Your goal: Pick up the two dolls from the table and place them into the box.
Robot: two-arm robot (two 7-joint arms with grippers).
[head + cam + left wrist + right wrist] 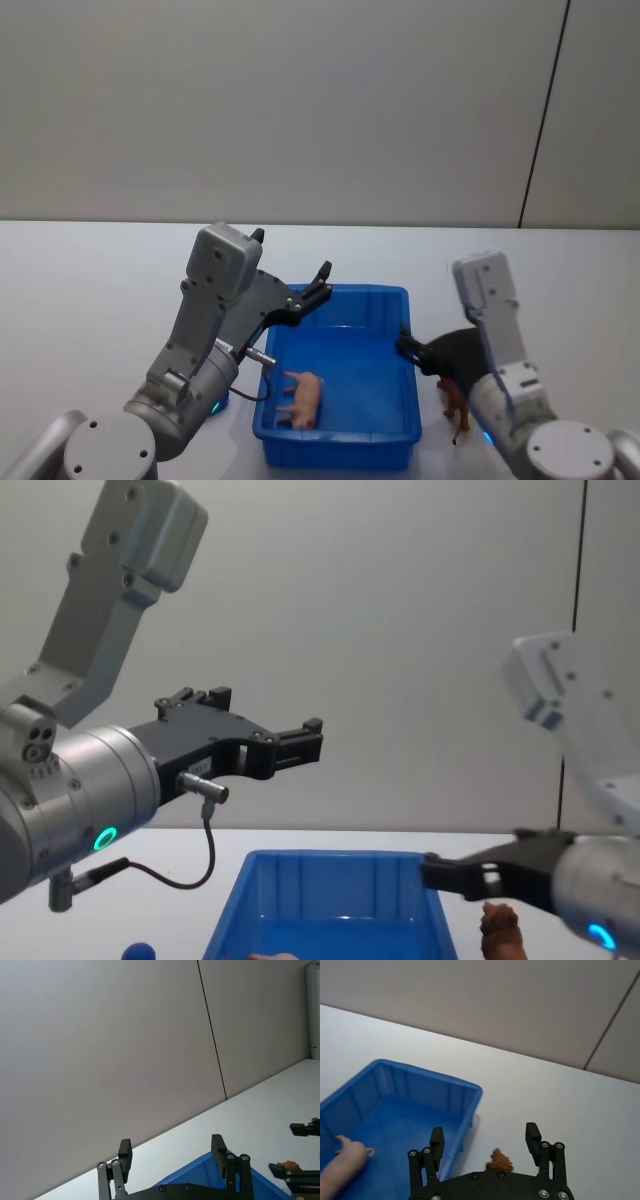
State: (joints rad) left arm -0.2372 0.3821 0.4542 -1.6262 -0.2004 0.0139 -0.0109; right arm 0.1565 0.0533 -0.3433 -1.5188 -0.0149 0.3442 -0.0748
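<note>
The blue box [340,440] stands on the white table [100,300] in front of me. The pale pink doll [302,397] lies inside it near the front left, also seen as the pink doll [342,1162]. Just outside the box's right wall stands the dark brown doll [456,405], the same brown doll [499,1161] that sits below and between my right gripper's spread fingers. My right gripper [404,343] is open and holds nothing. My left gripper [292,255] hovers open and empty above the box's far left corner, left gripper [310,738] well above the rim.
A small blue ball [138,950] lies on the table left of the box [330,900]. A plain grey wall stands behind the table. Bare tabletop stretches to the left, right and beyond the box.
</note>
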